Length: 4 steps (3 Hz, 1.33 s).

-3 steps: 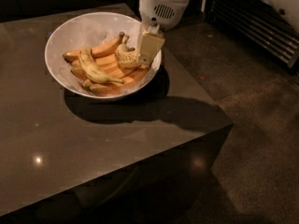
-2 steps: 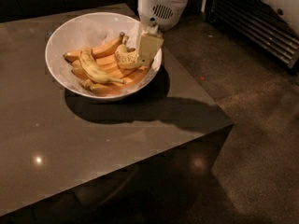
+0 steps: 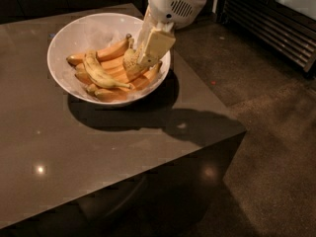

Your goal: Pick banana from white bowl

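The white bowl [image 3: 61,38] stands at the table's far side. The speckled banana [image 3: 130,63] sits at the bowl's right side, tilted up with its dark stem pointing away. My gripper [image 3: 144,51] reaches down into the bowl from the upper right. Its cream fingers [image 3: 157,42] are closed around the speckled banana. A slimmer curved yellow banana [image 3: 101,74] lies on top of several smooth orange-tinted bananas [image 3: 111,50] in the bowl's middle and left. The lower part of the speckled banana is hidden among them.
The bowl rests on a dark glossy table [image 3: 98,147], whose right edge and front corner [image 3: 242,130] drop to a dark speckled floor [image 3: 276,147]. A slatted dark cabinet front [image 3: 276,28] runs along the back right.
The gripper has tilted with the speckled banana in the bowl's right side, perhaps a touch higher. The other bananas have not moved.
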Each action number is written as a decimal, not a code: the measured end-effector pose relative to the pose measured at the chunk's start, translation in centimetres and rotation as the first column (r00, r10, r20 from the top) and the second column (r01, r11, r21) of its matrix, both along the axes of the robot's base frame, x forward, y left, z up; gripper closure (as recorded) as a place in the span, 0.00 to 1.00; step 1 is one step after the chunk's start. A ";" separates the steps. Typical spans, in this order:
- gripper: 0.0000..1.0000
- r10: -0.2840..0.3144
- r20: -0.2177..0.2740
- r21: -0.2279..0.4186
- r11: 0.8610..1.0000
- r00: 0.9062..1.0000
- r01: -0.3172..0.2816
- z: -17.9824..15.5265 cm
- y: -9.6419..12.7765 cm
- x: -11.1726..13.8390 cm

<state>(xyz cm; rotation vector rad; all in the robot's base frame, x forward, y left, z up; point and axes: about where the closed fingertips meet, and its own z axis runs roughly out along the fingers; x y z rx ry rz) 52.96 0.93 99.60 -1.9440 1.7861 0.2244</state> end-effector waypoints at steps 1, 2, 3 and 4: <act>1.00 0.086 0.029 0.066 0.994 0.996 -0.088 0.8 -0.1 -1.5; 1.00 0.097 0.039 0.067 0.993 0.995 -0.099 1.1 0.0 -1.7; 1.00 0.143 0.095 0.088 0.985 0.985 -0.152 2.8 1.1 -2.5; 1.00 0.169 0.142 0.122 0.975 0.975 -0.187 4.3 1.5 -3.7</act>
